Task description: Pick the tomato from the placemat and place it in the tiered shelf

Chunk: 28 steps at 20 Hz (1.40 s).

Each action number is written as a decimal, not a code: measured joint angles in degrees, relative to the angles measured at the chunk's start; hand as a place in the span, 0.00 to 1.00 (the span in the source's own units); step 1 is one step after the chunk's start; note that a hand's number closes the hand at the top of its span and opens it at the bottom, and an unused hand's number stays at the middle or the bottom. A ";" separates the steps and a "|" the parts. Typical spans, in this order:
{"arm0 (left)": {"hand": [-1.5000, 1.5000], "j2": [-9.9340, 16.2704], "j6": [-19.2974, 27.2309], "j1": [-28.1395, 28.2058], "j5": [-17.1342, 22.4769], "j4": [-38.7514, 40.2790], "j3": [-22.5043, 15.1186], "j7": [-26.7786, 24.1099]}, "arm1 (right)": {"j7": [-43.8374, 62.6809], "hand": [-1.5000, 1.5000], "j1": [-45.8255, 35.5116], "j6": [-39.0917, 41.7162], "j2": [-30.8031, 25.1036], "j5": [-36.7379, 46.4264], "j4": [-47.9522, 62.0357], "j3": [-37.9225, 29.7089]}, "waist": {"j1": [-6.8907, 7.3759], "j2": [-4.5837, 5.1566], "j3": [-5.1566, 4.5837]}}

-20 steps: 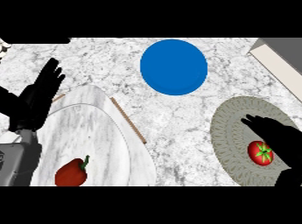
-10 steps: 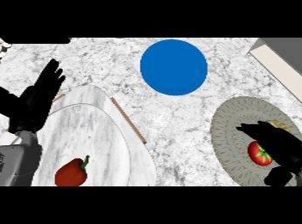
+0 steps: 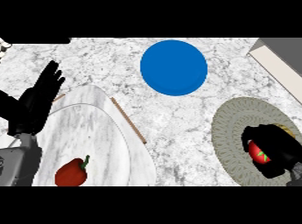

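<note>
Marble counter fills my view, grey-veined, with a blue plate at upper centre and the corner of the tiered shelf at upper right. At lower right lies the round placemat, and on it my right hand is curled round the tomato, of which only a red sliver with its green stem shows between the fingers. My left hand rests at the left edge, fingers straight and up, holding nothing. A red pepper sits on the pale oval board at lower left.

I judge the tomato light, round, smooth-skinned and a little soft, so it could slip or bruise; wrapping it at its widest part from both sides seems the sensible hold.

Compared with half a second ago, the right hand has closed in: then its fingers lay over the tomato with more red showing, now they enclose it. The left hand hasn't shifted.
</note>
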 measured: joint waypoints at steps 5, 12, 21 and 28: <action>0.50 0.36 -0.69 -1.34 0.39 1.16 1.06 0.12 | 0.37 1.00 1.16 -3.05 3.04 1.63 -1.83 -0.06 | -0.26 0.02 -0.10; 0.50 0.02 -1.07 -0.01 0.43 -0.27 0.91 0.30 | 11.01 1.00 4.82 -0.01 15.07 3.09 -12.65 8.09 | -0.31 0.15 0.25; 0.50 -0.48 -0.15 0.05 -0.77 0.24 0.68 -0.13 | 17.90 1.00 7.72 -1.74 25.77 -7.88 -32.98 6.10 | -1.10 0.06 0.35; 0.50 -0.33 -0.91 0.26 -0.60 0.05 0.63 -0.13 | 31.04 1.00 -1.88 2.58 27.88 -15.19 -43.85 -3.30 | -0.50 0.17 0.32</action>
